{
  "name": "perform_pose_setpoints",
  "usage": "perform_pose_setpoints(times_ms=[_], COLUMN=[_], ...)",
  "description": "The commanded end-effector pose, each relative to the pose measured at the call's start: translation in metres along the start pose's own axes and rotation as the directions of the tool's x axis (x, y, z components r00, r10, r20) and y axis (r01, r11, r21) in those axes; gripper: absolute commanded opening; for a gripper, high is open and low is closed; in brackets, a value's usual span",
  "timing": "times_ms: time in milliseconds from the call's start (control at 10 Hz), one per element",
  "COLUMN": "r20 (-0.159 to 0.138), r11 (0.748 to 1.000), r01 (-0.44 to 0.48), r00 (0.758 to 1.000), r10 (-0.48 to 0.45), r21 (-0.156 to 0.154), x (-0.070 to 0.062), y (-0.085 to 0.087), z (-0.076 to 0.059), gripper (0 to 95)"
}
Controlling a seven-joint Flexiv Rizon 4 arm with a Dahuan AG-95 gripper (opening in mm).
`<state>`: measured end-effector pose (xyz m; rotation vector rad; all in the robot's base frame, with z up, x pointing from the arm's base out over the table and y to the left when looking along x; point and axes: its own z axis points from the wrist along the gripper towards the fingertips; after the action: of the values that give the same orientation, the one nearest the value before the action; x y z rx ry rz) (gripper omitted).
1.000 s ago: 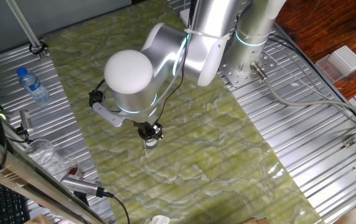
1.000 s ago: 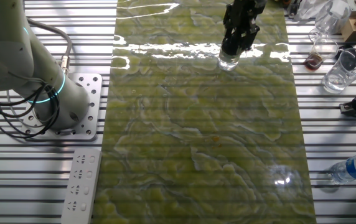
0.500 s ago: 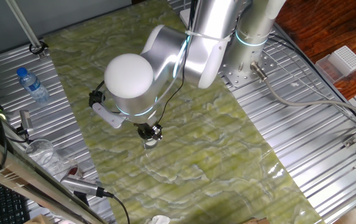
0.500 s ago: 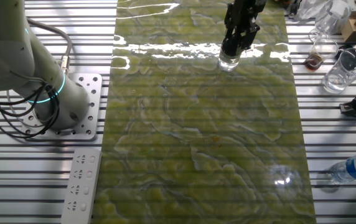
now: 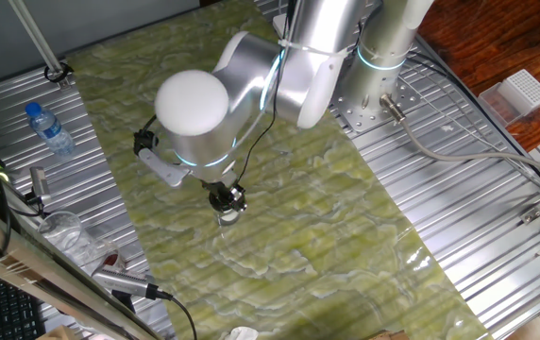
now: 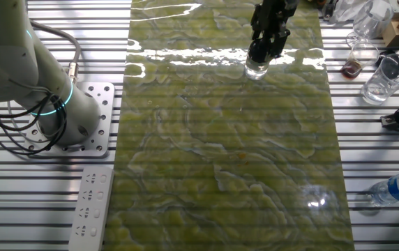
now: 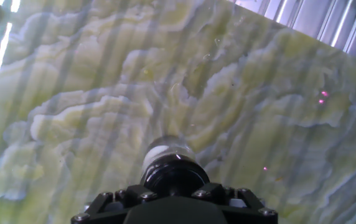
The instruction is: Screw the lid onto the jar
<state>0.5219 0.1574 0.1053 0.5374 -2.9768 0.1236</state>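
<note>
While the jar [image 5: 226, 215] sits in the same spot on the green marbled tabletop [image 5: 345, 217] in one fixed view, the arm's big white joint has swung a little toward the left edge of the picture since half a second ago. The wrist is turning over the jar. Judgement: screwing is under way, not finished. The gripper [image 5: 226, 200] is a dark knot right above the jar; its fingers are too small to separate here.

The other fixed view: gripper [image 6: 261, 53] stands upright over the jar [image 6: 257, 68], which rests on the far part of the mat amid window glare. Almost nothing differs from the earlier picture, only a slight twist of the dark hand. The lid is hidden between the fingers.

Hand view: the lid [image 7: 173, 176] is black and round, clamped by the gripper [image 7: 174, 194] and seated on the jar [image 7: 163, 153], whose clear shoulder peeks out beyond it. The threads are hidden, so how tight it is cannot be told. The fingertips are cut off by the bottom edge.
</note>
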Motion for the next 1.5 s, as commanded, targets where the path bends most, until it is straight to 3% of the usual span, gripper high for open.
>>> perform_pose_setpoints(times_ms=[100,400,600,1500], r20=[-0.021,0.004,0.035,0.118], r11=[1.000,1.000,1.000,0.998], r01=[-0.004,-0.004,-0.005,0.001], r00=[1.000,1.000,0.999,0.993], r10=[0.004,0.004,0.006,0.006], r21=[0.020,0.009,-0.022,-0.056], x=[-0.0025,-0.0024,-0.0021,0.0001], y=[0.0006,0.0005,-0.0003,-0.0043], z=[0.0005,0.0004,-0.0004,-0.0026], gripper=[76.0,76.0,76.0,76.0])
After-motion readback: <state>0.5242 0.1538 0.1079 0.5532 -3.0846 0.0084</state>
